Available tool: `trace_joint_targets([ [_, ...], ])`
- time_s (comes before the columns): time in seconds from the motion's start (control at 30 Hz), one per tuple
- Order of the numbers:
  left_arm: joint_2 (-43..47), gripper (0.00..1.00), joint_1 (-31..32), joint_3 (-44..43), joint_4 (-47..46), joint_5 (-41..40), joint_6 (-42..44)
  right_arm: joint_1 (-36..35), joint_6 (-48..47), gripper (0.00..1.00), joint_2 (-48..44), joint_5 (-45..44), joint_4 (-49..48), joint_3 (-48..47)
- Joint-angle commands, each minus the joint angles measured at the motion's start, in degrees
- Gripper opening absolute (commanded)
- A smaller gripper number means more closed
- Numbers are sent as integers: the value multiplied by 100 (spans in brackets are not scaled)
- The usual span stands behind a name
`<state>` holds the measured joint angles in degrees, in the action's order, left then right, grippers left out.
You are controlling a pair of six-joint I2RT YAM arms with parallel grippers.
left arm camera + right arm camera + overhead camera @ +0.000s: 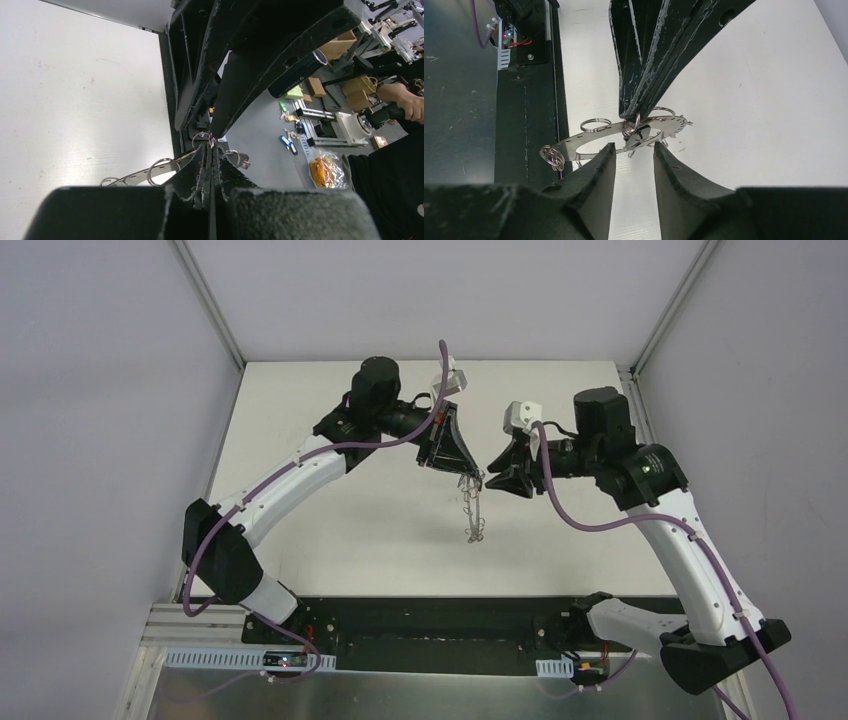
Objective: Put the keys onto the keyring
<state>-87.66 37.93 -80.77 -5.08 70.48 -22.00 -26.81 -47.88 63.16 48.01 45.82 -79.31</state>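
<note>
The keyring is a flat grey metal ring with small wire loops on its edge. It hangs edge-on in the air above the table's middle. My left gripper is shut on one of its wire loops; the left wrist view shows the closed tips with the ring's band to their left. My right gripper is open just right of the ring. In the right wrist view its fingers straddle the ring's near edge without touching. No blue-headed or black-headed key is clear on the ring in any view.
The white table has a black strip along its near edge by the arm bases. Grey walls stand left, right and behind. Small blue items and clutter lie off the table in the left wrist view.
</note>
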Motion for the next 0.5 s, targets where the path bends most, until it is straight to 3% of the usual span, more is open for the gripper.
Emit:
trace_joint_targets([
  [0.0,328,0,65,59,-327,188,-103,-93,-189,35,53,173,12,-302],
  [0.2,328,0,65,82,-327,168,-85,-168,-187,32,133,195,21,-339],
  [0.47,312,0,65,27,-317,106,-106,-229,-187,8,149,240,40,-225],
])
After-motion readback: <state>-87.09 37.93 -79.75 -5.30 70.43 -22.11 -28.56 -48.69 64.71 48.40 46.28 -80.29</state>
